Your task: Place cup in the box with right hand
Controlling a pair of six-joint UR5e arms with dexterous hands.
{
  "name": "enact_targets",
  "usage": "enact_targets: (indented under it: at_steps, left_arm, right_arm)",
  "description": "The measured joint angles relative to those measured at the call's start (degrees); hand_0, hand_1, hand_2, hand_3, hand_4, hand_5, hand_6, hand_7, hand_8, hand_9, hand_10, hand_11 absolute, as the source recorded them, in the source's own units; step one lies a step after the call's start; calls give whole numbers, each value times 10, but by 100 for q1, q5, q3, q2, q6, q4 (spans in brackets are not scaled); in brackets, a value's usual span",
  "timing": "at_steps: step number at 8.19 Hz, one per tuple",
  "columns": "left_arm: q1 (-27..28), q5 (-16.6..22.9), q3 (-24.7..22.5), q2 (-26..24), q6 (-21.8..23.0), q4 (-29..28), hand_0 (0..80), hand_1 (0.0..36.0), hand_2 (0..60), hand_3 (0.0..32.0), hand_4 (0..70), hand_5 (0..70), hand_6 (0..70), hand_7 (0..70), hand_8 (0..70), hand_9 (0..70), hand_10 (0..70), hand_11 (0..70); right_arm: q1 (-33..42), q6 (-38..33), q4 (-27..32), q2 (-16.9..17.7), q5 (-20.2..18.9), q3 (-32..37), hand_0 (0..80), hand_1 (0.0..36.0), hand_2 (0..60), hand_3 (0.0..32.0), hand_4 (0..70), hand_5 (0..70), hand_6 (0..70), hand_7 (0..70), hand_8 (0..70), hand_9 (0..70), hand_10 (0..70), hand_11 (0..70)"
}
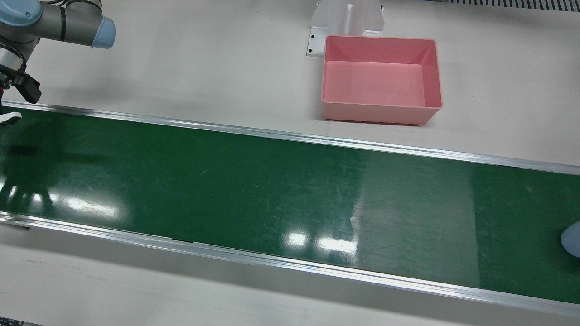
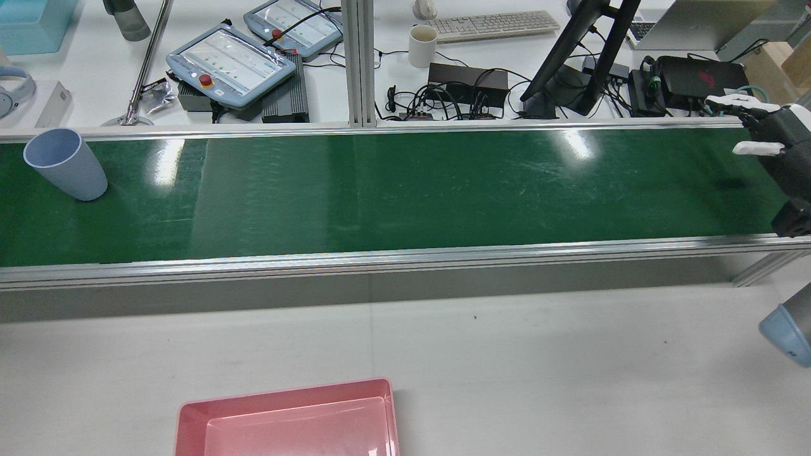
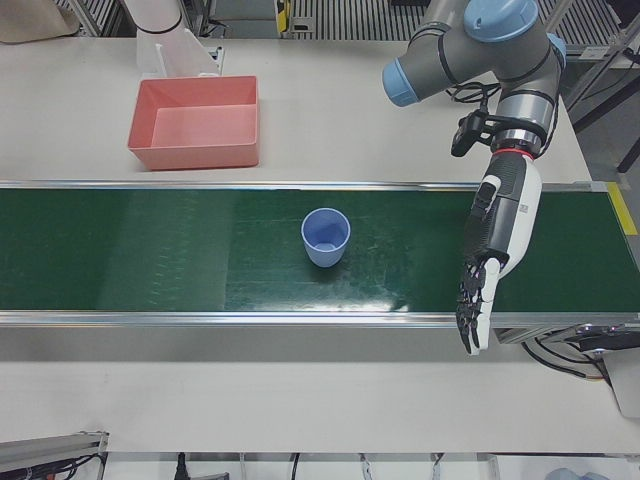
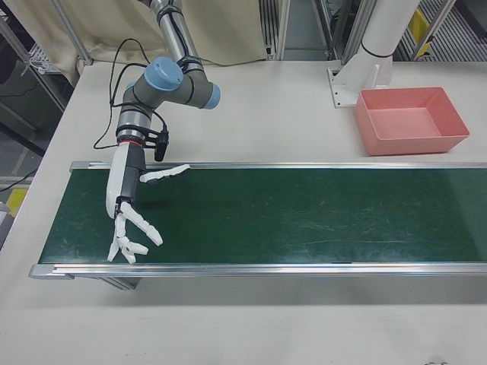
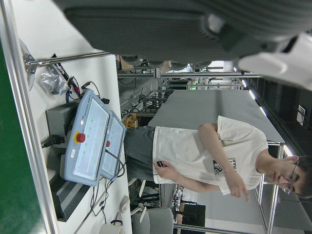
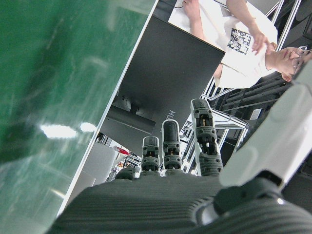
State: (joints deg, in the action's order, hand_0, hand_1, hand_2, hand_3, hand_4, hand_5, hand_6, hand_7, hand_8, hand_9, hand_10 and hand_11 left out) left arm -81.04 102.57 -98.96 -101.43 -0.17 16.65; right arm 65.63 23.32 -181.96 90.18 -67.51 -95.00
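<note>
Little legible text anywhere

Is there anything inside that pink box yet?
No, the pink box shows only its bare floor, while the cup stands on the green belt.

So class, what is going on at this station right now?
Nothing is being held yet. A blue cup stands upright on the green conveyor belt, at its end on the robot's left. The right hand hangs open over the opposite end of the belt, far from the cup. The left hand also hangs open above the belt, beside the cup but apart from it. The pink box sits empty on the table beside the belt.
</note>
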Motion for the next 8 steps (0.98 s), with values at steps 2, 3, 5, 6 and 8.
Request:
enact_targets:
  at_steps: [2, 3, 5, 6, 8]
  left_arm:
    - [0, 0, 5, -2, 0, -2, 0, 0, 0, 0, 0, 0, 0, 0, 0, 0, 0, 0]
    - [0, 0, 4, -2, 0, -3, 0, 0, 0, 0, 0, 0, 0, 0, 0, 0, 0, 0]
    - [0, 0, 1, -3, 0, 2, 0, 0, 0, 0, 0, 0, 0, 0, 0, 0, 0, 0]
    - [0, 0, 0, -3, 0, 4, 0, 0, 0, 0, 0, 0, 0, 0, 0, 0, 0, 0]
    - [0, 0, 0, -4, 0, 5, 0, 0, 0, 0, 0, 0, 0, 0, 0, 0, 0, 0]
  right_arm:
    - [-12, -4, -20, 39, 50, 0, 418, 0, 0, 0, 229, 23, 85, 391, 94, 178, 11, 19]
    - [-18, -12, -22, 70, 133, 1, 418, 0, 0, 0, 239, 22, 84, 389, 91, 175, 7, 13]
    - [-39, -16, -23, 91, 219, -26, 422, 0, 0, 0, 254, 22, 86, 400, 93, 179, 8, 15]
    - [-56, -14, -23, 93, 231, -43, 422, 0, 0, 0, 258, 21, 86, 401, 92, 180, 8, 14]
    - [-80, -6, -30, 95, 232, -91, 424, 0, 0, 0, 248, 22, 86, 403, 92, 180, 5, 11]
